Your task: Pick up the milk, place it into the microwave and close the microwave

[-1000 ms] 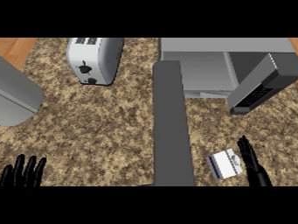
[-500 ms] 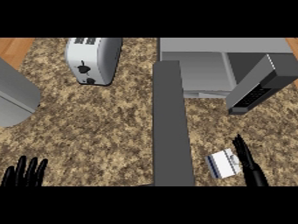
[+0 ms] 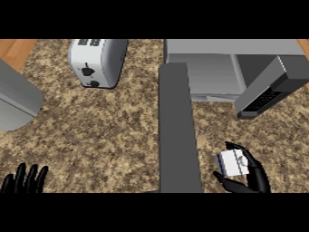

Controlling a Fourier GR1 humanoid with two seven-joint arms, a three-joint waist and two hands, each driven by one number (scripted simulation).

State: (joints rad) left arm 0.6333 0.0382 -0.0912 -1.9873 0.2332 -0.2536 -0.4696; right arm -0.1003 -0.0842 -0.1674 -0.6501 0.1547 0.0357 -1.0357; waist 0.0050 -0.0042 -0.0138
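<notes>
The milk (image 3: 231, 162), a small white carton with a blue edge, lies on the speckled counter at the lower right. My right hand (image 3: 252, 173) is against its right side, with fingers curled over its far end and the thumb under its near end. The microwave (image 3: 214, 68) stands at the back right. Its door (image 3: 272, 89) is swung open toward me on the left, showing the grey inside. My left hand (image 3: 25, 179) rests open at the lower left edge, fingers up, far from the milk.
The microwave's door, a tall dark grey slab (image 3: 178, 131), runs down the middle of the counter, just left of the milk. A silver toaster (image 3: 96, 61) stands at the back left. A large grey block (image 3: 4, 97) fills the left edge.
My right hand has moved in against the milk, and its fingers and thumb have curled round the carton. The left hand has barely shifted.
</notes>
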